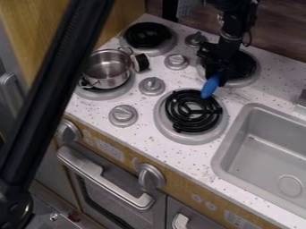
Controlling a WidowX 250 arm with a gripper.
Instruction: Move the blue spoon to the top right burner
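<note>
My gripper (218, 76) hangs over the front side of the top right burner (251, 75), hiding much of that burner's black coil. The blue spoon (210, 86) is at the gripper's lower end, tilted, with its blue part pointing down and left toward the back edge of the lower right burner (192, 112). The rest of the spoon is hidden by the gripper. How the fingers stand around it is not clear against the dark coil.
A metal pot (107, 69) sits on the lower left burner, beside the top left burner (147, 36). Several grey knobs (151, 86) stand between the burners. A grey sink (263, 156) lies at the right. A black bar (53, 85) crosses the left side.
</note>
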